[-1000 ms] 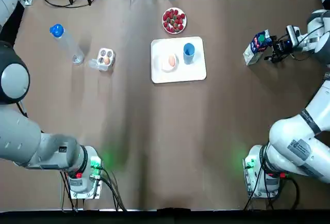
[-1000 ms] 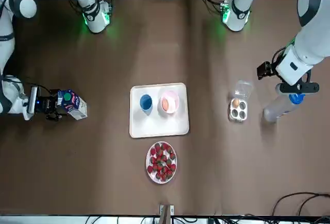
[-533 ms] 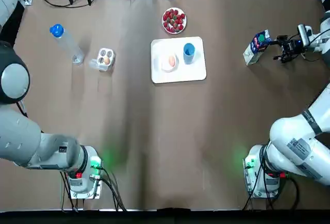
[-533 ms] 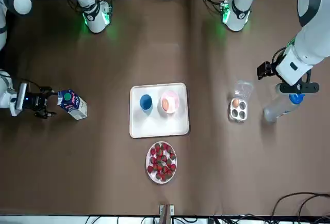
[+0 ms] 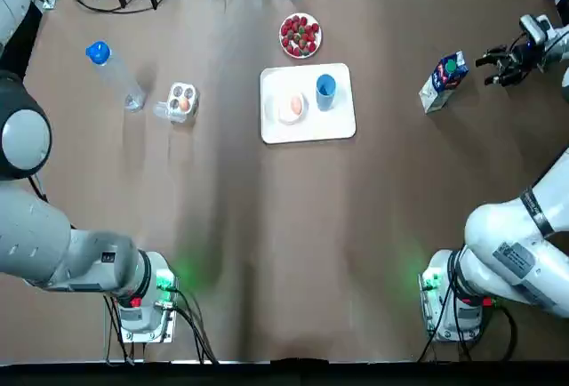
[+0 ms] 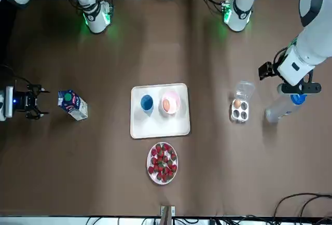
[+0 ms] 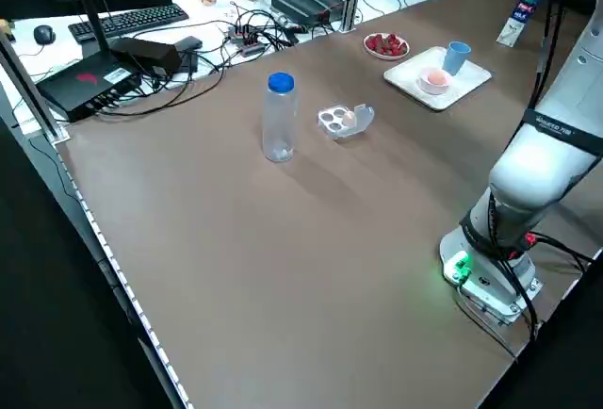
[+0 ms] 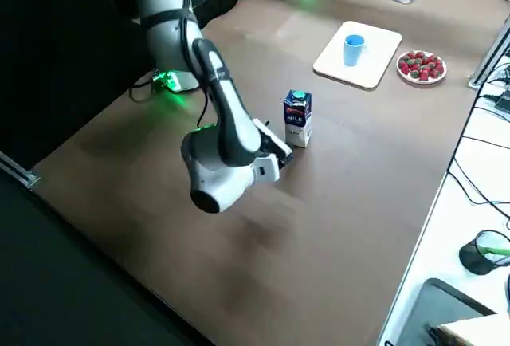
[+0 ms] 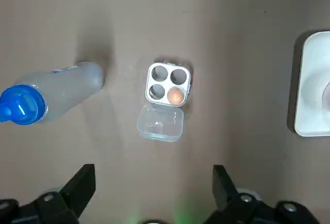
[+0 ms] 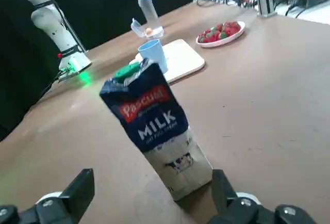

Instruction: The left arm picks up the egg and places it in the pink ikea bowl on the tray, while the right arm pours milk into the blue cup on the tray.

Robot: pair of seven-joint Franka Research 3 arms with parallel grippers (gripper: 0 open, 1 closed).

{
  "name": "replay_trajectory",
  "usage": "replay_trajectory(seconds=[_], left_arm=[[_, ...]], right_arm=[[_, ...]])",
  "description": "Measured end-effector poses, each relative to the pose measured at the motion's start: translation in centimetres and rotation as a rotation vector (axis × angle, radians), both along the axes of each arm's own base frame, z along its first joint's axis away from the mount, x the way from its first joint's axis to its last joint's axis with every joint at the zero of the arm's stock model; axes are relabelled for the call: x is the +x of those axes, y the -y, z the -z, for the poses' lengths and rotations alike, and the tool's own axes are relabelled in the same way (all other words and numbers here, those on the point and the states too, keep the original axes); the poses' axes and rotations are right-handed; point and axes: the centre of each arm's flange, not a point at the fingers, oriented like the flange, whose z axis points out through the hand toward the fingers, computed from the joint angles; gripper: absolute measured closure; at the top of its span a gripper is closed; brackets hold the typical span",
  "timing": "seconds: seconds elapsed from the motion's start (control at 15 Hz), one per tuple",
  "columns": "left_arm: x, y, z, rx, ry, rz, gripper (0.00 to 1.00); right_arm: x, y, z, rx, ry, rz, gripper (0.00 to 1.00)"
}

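Where top view crops left claw [image 9: 153, 170], wrist view shows it spread; right claw [image 6: 43, 102] spread near milk [image 6: 72, 104].

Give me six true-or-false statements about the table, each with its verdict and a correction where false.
1. The right claw grips the milk carton. False: it is open and apart from the carton, which stands on the table.
2. An egg lies in the pink bowl on the tray. True.
3. The blue cup stands off the tray. False: it is on the tray beside the bowl.
4. The egg box has one slot filled. True.
5. The water bottle lies on its side. False: it stands upright.
6. The left claw hangs open and empty over the table. True.
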Motion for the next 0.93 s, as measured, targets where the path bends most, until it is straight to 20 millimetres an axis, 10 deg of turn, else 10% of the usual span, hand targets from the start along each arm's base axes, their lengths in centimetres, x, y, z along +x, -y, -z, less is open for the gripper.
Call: replay_trajectory(seconds=[0.93], left_arm=[[0.0, 0.0, 0.0, -0.001, 0.002, 0.001, 0.00]], right_arm=[[6.2, -9.4, -15.3, -0.521, -0.382, 0.067, 0.00]])
